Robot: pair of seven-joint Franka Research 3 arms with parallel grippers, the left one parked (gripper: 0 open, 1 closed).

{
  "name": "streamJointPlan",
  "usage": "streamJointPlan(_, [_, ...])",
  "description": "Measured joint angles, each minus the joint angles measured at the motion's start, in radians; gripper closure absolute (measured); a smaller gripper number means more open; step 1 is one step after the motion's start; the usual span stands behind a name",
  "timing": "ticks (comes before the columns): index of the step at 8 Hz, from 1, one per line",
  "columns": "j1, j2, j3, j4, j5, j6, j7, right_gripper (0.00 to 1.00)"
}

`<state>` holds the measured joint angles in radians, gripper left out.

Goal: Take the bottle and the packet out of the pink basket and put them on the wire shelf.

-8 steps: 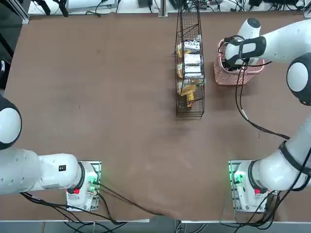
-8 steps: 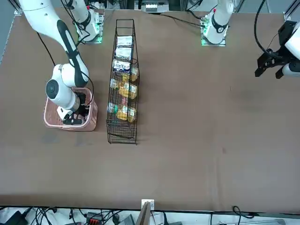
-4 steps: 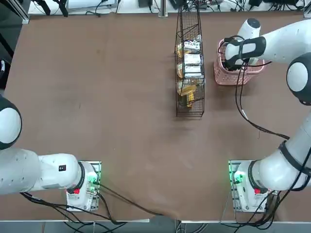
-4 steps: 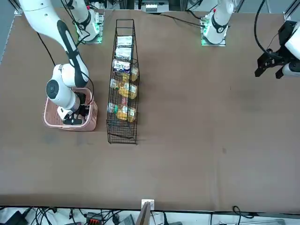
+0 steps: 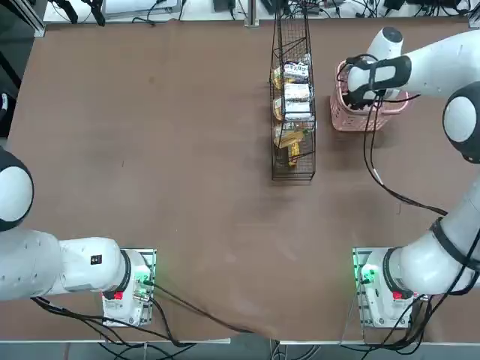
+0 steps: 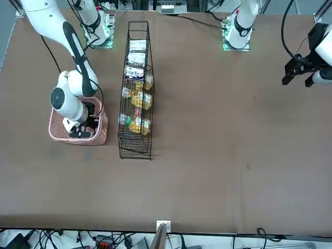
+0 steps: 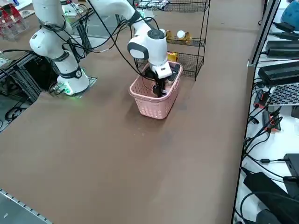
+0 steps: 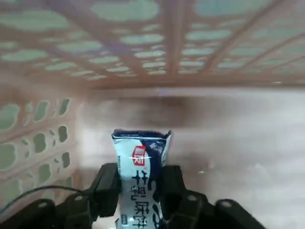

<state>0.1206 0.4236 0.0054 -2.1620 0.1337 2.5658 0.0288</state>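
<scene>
Black wire shelf (image 5: 292,97) is seen at 11 o'clock, stocked with packets and bottles. At 9 o'clock, right gripper (image 8: 138,188) is sunk into squarish pink lattice basket (image 5: 352,118), fingers pinched on whitish dark-printed packet (image 8: 140,164), probably ready for lifting. No bottle is visible inside.

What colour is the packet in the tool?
The packet is whitish, with a dark blue top edge, dark printing and a red mark. The wrist view shows it best.

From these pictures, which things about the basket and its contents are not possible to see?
- The bottle: in no view; in the top view the right gripper and its wrist cover the pink basket.
- The packet: its lower end is hidden between the fingers in the wrist view.
- Items on the wire shelf: front view, print too small to read.
</scene>
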Motion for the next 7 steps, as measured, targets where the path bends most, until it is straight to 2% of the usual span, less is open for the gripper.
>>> streamJointPlan(4, [0.000, -0.008, 0.000, 0.005, 0.000, -0.012, -0.001, 0.56])
streamJointPlan(7, [-0.001, -0.080, -0.002, 0.030, -0.001, -0.126, -0.002, 0.56])
